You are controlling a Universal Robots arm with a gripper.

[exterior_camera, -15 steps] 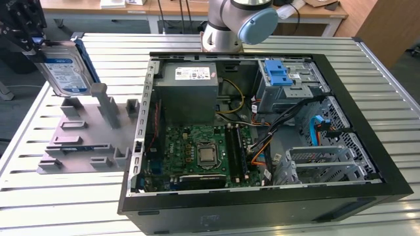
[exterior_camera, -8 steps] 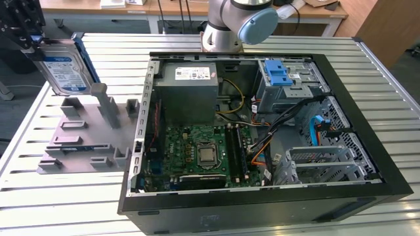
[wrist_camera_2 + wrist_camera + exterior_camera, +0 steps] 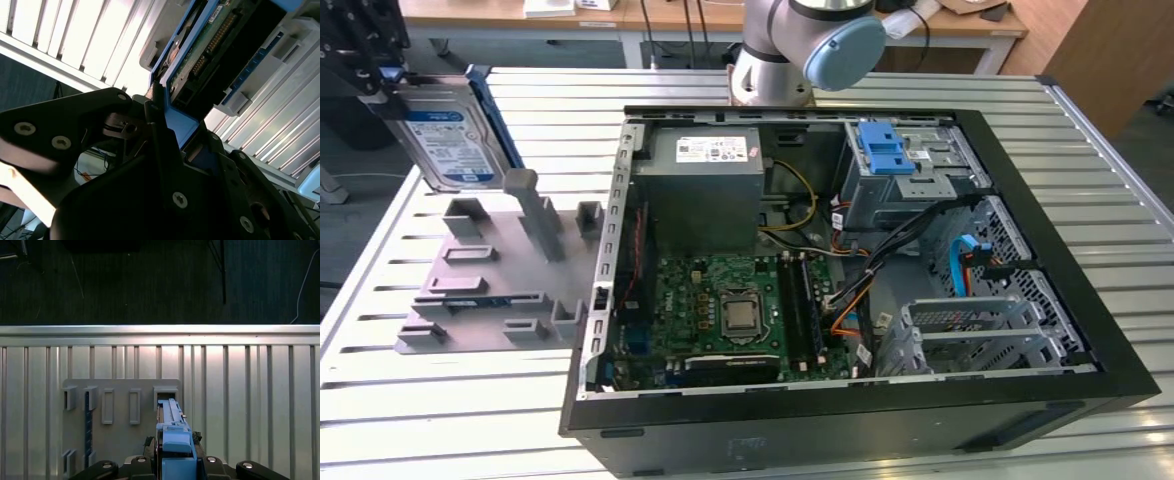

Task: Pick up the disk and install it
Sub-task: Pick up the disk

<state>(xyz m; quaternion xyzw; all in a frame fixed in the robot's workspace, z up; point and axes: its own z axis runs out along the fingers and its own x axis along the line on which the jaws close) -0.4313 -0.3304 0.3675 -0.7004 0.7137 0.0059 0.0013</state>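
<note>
My gripper (image 3: 376, 80) is at the exterior view's far left, shut on the upper end of the disk (image 3: 447, 140). The disk is a silver drive with a white-and-blue label in a blue carrier. It hangs tilted just over the far end of the grey slotted holder (image 3: 494, 280), beside a tall grey post (image 3: 523, 195). In the first wrist view the disk's blue carrier edge (image 3: 172, 432) runs out from the gripper (image 3: 172, 460) toward a slot of the holder (image 3: 120, 390). The second wrist view looks along the black fingers (image 3: 155, 130) at the disk's green circuit-board side (image 3: 210, 45).
An open black computer case (image 3: 1067, 300) lies on the slatted metal table (image 3: 454, 420), to the exterior view's right of the holder. Inside it are a grey power supply (image 3: 707, 170), a motherboard (image 3: 734, 310) and a blue-latched drive cage (image 3: 901, 155). The arm's base (image 3: 794, 45) stands behind the case.
</note>
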